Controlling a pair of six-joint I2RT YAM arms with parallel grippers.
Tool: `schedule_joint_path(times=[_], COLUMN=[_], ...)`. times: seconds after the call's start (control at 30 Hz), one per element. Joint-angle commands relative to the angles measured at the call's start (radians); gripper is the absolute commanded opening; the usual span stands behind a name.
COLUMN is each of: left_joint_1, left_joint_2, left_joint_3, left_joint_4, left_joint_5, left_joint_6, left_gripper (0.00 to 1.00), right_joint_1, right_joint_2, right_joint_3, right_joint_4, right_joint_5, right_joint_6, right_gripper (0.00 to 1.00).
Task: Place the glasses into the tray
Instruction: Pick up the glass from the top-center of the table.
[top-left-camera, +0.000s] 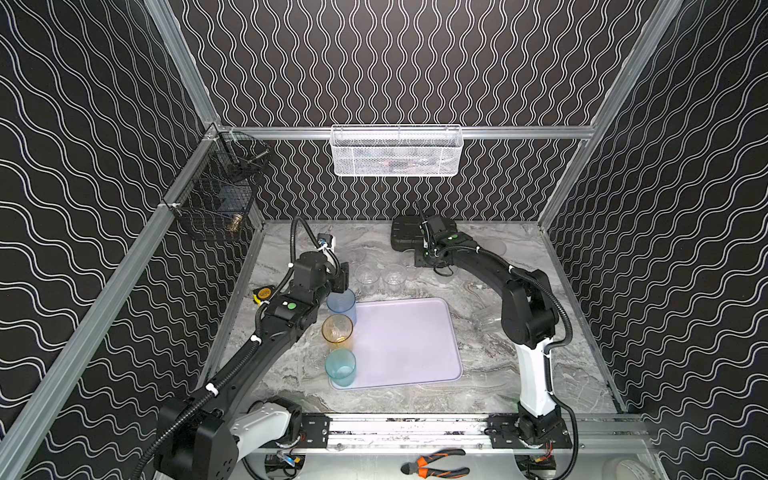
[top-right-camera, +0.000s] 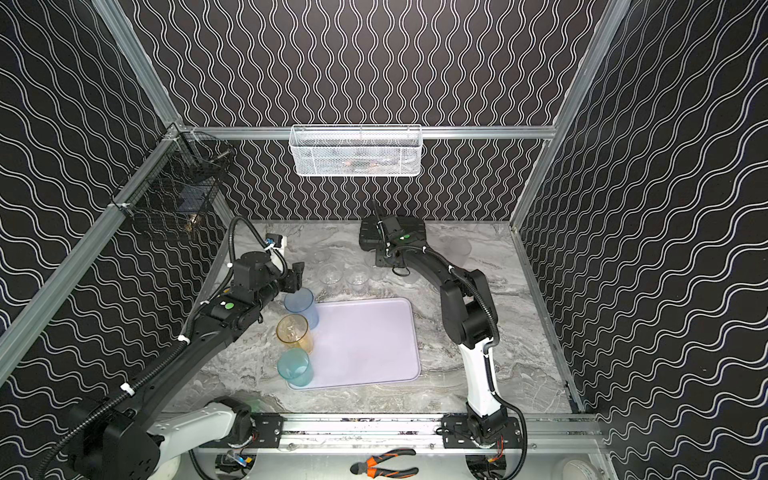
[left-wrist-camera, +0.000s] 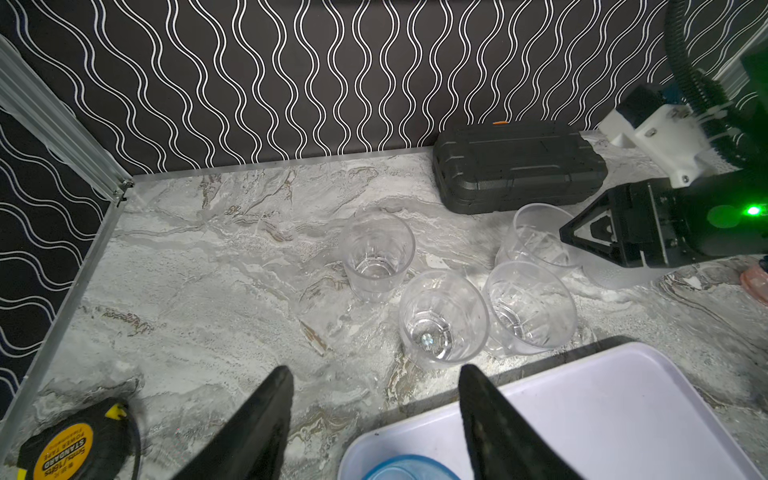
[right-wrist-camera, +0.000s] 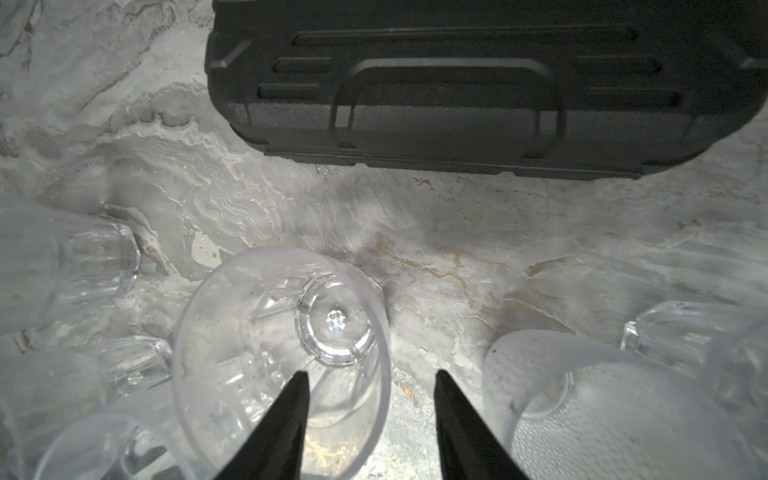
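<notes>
**Desk stock: three coloured glasses in the tray, clear ones beyond it**

Pliers (top-left-camera: 436, 463): orange-handled, lying on the front ledge, off the marble desk (top-left-camera: 478, 374).

Tray (top-left-camera: 407, 345): pale lilac, flat on the desk between the two arms. Most of its surface is bare.

Teal glass (top-left-camera: 340, 368), amber glass (top-left-camera: 338, 332), blue glass (top-left-camera: 341, 305): upright, in a row along the tray's left side, with teal nearest and blue farthest.

Left gripper (left-wrist-camera: 376, 370): above the tray's far left corner, just beside the blue glass. Its jaws are spread and nothing is between them.

Tape measure (top-left-camera: 262, 294): yellow and black, on the desk by the left wall, beside the left arm.

Clear glasses (left-wrist-camera: 442, 320): small tumblers, upright on the desk just past the tray's far edge. Four show in the left wrist view, two of them side by side close to the tray.

Right gripper (right-wrist-camera: 371, 374): lowered over one clear glass (right-wrist-camera: 282, 353) near the case. The jaws are parted astride its rim, one finger inside the mouth and one outside. Neither is pressed to the wall, so the glass is not gripped.

Frosted glass (right-wrist-camera: 582, 407): whitish, just beside that gripper.

Pink glass (left-wrist-camera: 757, 284): only an edge shows, at the border of the left wrist view.

Black case (top-left-camera: 405, 237): ribbed plastic, shut, at the back of the desk against the wall.

White mesh basket (top-left-camera: 397, 151): hung on the back rail.

Black wire basket (top-left-camera: 220, 195): hung in the left rear corner.
</notes>
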Motion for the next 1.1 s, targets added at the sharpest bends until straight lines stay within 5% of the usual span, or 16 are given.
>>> schedule_joint_path(times=[0.0, 0.5, 1.07], left_joint_1=[-0.001, -0.001, -0.001], left_joint_2=[-0.003, -0.026, -0.017], left_joint_3=[-0.005, -0.02, 0.088], left_joint_4=[0.042, 0.036, -0.121], left_joint_5=[-0.002, -0.007, -0.112], left_joint_6=[-0.001, 0.005, -0.046], left_gripper=[0.67, 0.67, 0.67], right_joint_1=[-0.004, -0.003, 0.065], right_joint_2=[0.013, -0.023, -0.326], right_joint_3=[-0.002, 0.01, -0.02], right_joint_4=[0.017, -0.003, -0.213], right_joint_5=[0.001, 0.065, 0.028], right_joint_6=[-0.022, -0.085, -0.082], right_gripper=[0.42, 0.08, 0.0])
